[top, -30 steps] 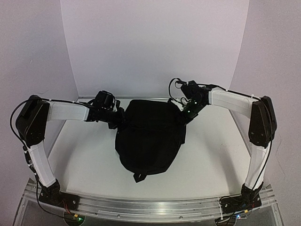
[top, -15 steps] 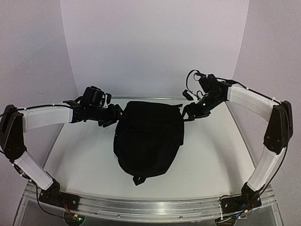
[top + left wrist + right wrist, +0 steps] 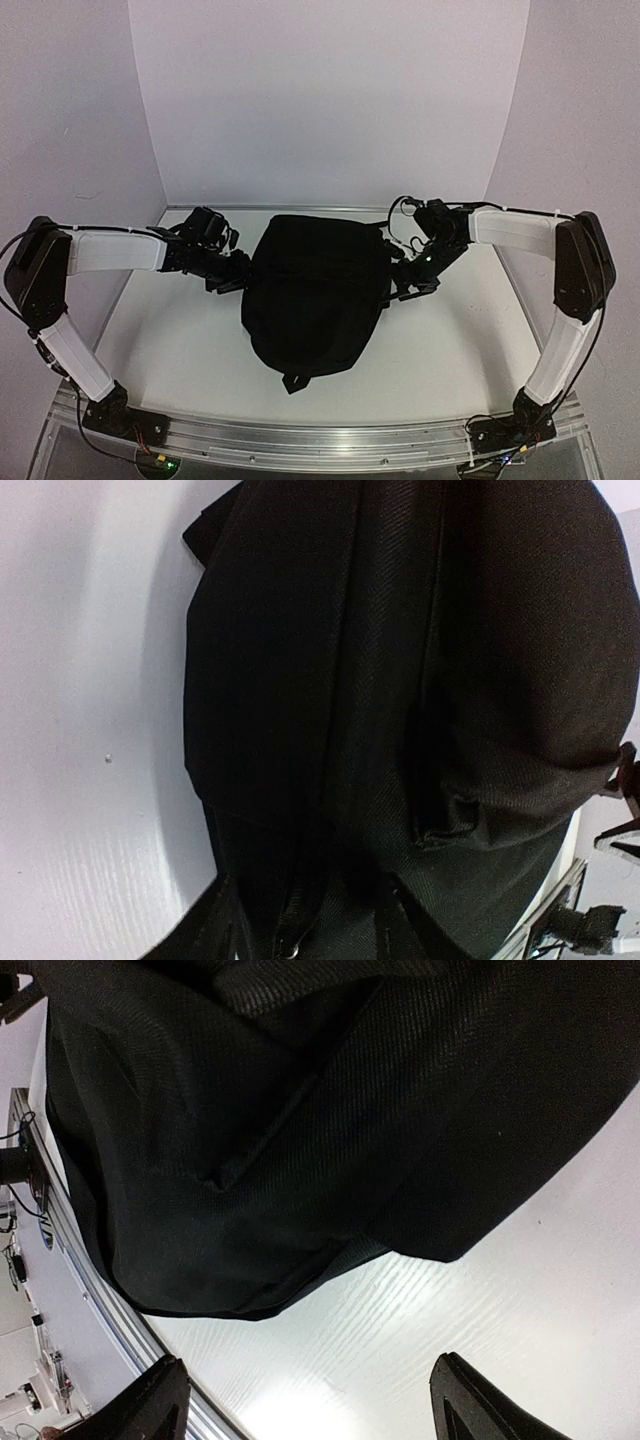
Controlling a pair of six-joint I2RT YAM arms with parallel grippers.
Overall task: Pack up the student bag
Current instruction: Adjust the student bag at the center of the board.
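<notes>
The right gripper's (image 3: 318, 1410) jaws stand wide apart over bare tabletop and hold nothing. Whether the left gripper's (image 3: 228, 274) jaws are open or closed cannot be told; it sits just beside the left edge of the large black soft fabric student bag (image 3: 315, 290). The bag lies flat in the middle of the white table (image 3: 450, 350), its small loop handle (image 3: 295, 378) pointing near. The right gripper is close against the bag's right edge. White walls (image 3: 320, 100) close in the left, right and far sides. A metal rail (image 3: 320, 436) runs along the near edge. Open tabletop lies near-left and near-right of the bag.
</notes>
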